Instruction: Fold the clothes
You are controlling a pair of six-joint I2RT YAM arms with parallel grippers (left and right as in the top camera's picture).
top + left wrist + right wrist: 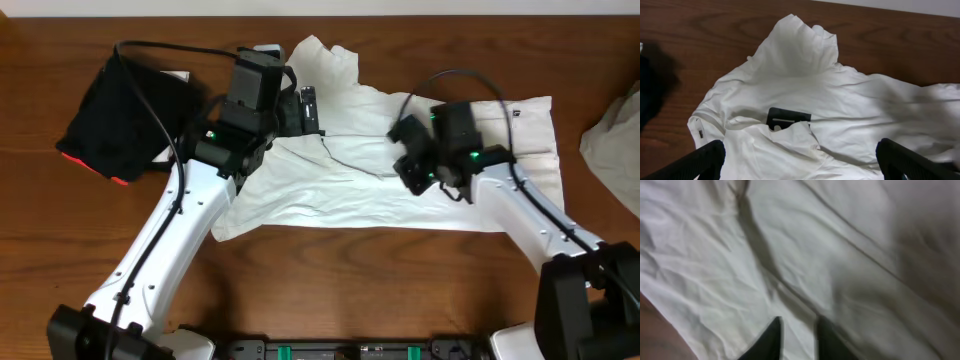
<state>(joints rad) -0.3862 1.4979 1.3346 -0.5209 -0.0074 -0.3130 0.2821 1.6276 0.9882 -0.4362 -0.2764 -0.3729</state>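
The clothes [340,195], a white T-shirt, lie rumpled across the middle of the table, with a bunched peak [795,45] at the far side. A patch of black lettering [788,119] peeks out from under a fold. My left gripper [305,108] hovers over the shirt's left part, and its fingers [705,162] stand wide open with nothing between them. My right gripper [408,175] is moving above the shirt's middle. In the blurred right wrist view its fingers [771,340] are drawn close together, with a narrow strip of the white cloth [715,255] between them.
A black folded garment [115,125] with a red-orange edge lies at the left, under the left arm's cable. A pale cloth [615,140] sits at the right edge. The brown wooden table [350,280] shows bare in front of the shirt.
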